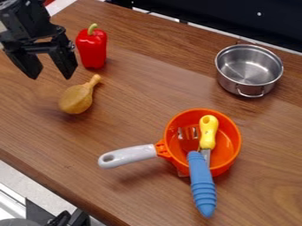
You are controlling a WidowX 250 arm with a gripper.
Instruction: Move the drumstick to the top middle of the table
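Note:
The gripper [52, 76] hangs at the upper left, its two fingers spread apart with nothing between them. Just below and to its right, the tan drumstick [77, 99] lies on the wooden table [138, 90], its thick end toward the lower left and its thin end pointing up and right. The gripper and drumstick are apart.
A red pepper [92, 47] stands right beside the gripper, above the drumstick. A metal pot [249, 70] is at the upper right. An orange pan [232, 152] with a grey handle [128, 156] holds a yellow-handled utensil [208, 131] and a blue-handled one [202, 185].

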